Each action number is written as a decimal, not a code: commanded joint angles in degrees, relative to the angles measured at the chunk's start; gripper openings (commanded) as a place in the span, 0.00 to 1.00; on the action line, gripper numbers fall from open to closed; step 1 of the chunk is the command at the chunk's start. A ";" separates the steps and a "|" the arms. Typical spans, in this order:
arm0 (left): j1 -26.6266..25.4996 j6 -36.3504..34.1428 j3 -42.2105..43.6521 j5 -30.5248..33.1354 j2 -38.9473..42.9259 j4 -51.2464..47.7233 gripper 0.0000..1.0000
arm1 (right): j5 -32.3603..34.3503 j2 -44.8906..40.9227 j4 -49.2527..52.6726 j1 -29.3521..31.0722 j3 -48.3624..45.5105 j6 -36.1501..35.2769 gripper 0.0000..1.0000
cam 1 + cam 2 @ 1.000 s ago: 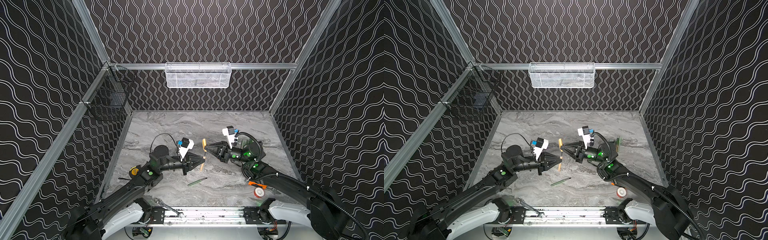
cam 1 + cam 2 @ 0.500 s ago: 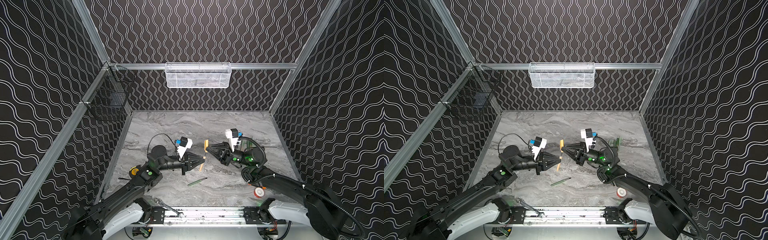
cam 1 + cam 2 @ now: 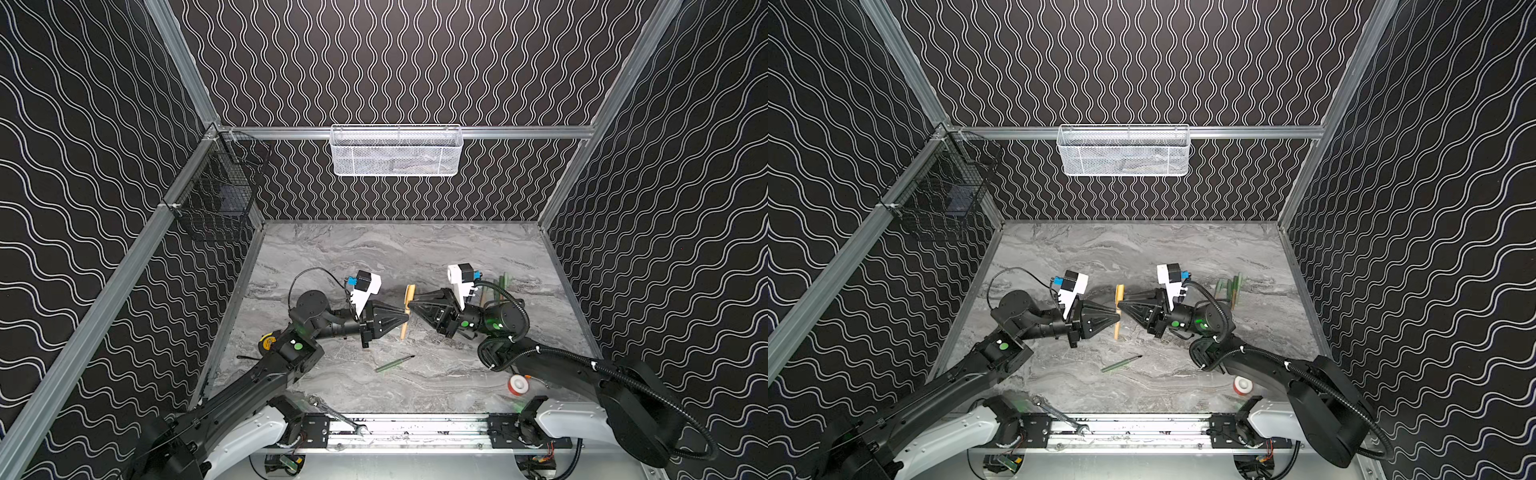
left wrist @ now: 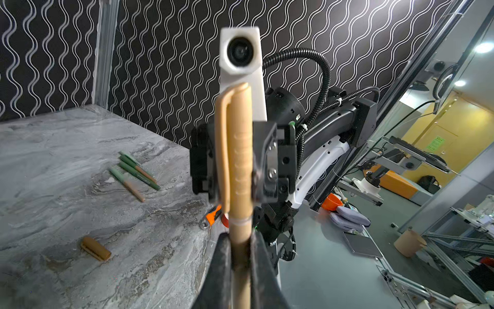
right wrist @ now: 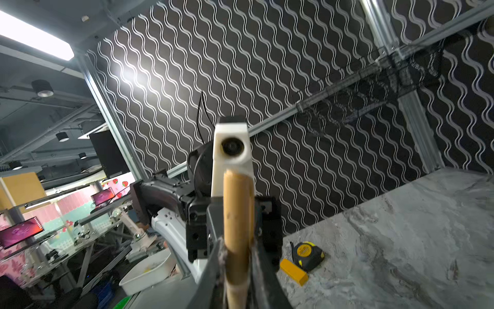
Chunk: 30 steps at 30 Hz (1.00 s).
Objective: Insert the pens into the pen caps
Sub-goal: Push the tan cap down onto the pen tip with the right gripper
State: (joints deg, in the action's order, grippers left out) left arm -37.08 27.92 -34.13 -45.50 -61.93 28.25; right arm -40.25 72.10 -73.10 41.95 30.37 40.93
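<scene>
In both top views, my left gripper point(image 3: 404, 319) and right gripper point(image 3: 411, 306) met nose to nose near the middle of the table point(image 3: 374, 257). The tan pen point(image 3: 403, 331) stood upright between them with its cap point(image 3: 409, 291) on top. Against a second before, the pair had barely shifted; only my right gripper sat slightly lower in frame. A green pen point(image 3: 395, 363) lay uncapped nearer the front edge. From the left wrist, my left fingers point(image 4: 223, 267) were clamped on the pen's barrel, and the cap point(image 4: 238, 160) met it at a thin, closed seam. More pens point(image 4: 136, 173) and a spare tan cap point(image 4: 95, 248) lay on the table behind. From the right wrist, the cap point(image 5: 236, 214) rose between my right fingers point(image 5: 211, 273), but I could not tell whether they pressed it or had just let go. By my reading, this pen was capped and ready to set down, with the green one next.
</scene>
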 commanded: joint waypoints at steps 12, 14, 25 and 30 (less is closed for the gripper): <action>0.06 -9.46 -2.43 7.28 2.92 -15.17 0.00 | 5.67 -10.13 37.34 0.05 10.85 -9.76 0.58; -0.02 -9.78 -2.56 6.88 2.79 -15.59 0.00 | 5.80 -9.63 42.78 0.06 13.37 -11.81 0.58; -0.38 -10.56 -3.20 6.07 2.26 -16.56 0.00 | 3.52 -7.81 47.08 0.15 16.39 -13.75 0.30; -0.29 -10.20 -3.57 5.66 1.72 -15.41 0.00 | 2.49 -7.59 48.52 0.40 16.46 -14.08 0.13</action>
State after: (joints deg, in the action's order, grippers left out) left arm -37.45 18.74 -37.08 -39.81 -59.86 11.66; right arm -35.97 64.36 -26.11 42.04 46.22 26.94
